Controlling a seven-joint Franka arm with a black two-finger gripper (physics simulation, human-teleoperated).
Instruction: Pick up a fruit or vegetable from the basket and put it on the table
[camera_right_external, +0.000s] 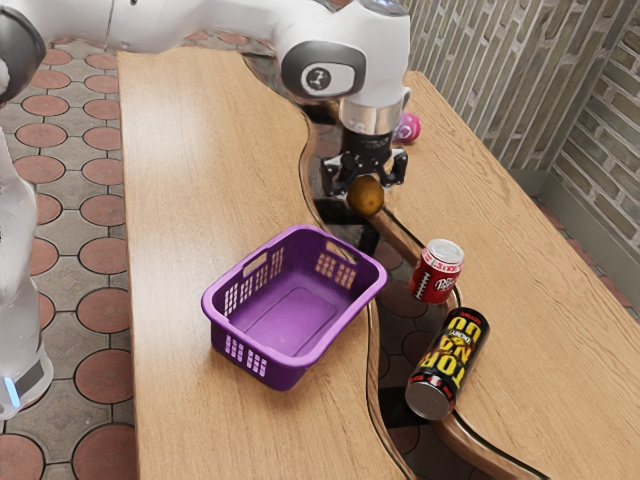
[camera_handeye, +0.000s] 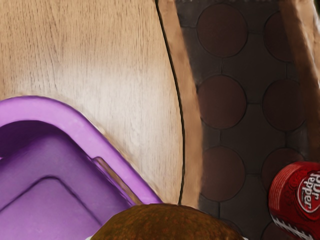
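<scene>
My gripper (camera_right_external: 366, 188) is shut on a round, orange-brown fruit (camera_right_external: 366, 196), held up above the dark strip that runs between the table's two wooden parts. In the wrist view the fruit (camera_handeye: 167, 225) bulges up at the lower edge, close under my hand. The purple basket (camera_right_external: 290, 349) stands upright on the wooden table (camera_right_external: 215, 150), and its bare floor is visible inside. Fruit and basket are apart. The basket's rim (camera_handeye: 55, 106) appears beside the fruit in the wrist view.
A red soda can (camera_right_external: 437, 272) stands near the basket, toward the exterior view's right. A black and yellow can (camera_right_external: 448, 362) lies tilted over the dark strip's edge. Behind the gripper is a pink object (camera_right_external: 408, 127). Wooden surface borders both sides of the strip.
</scene>
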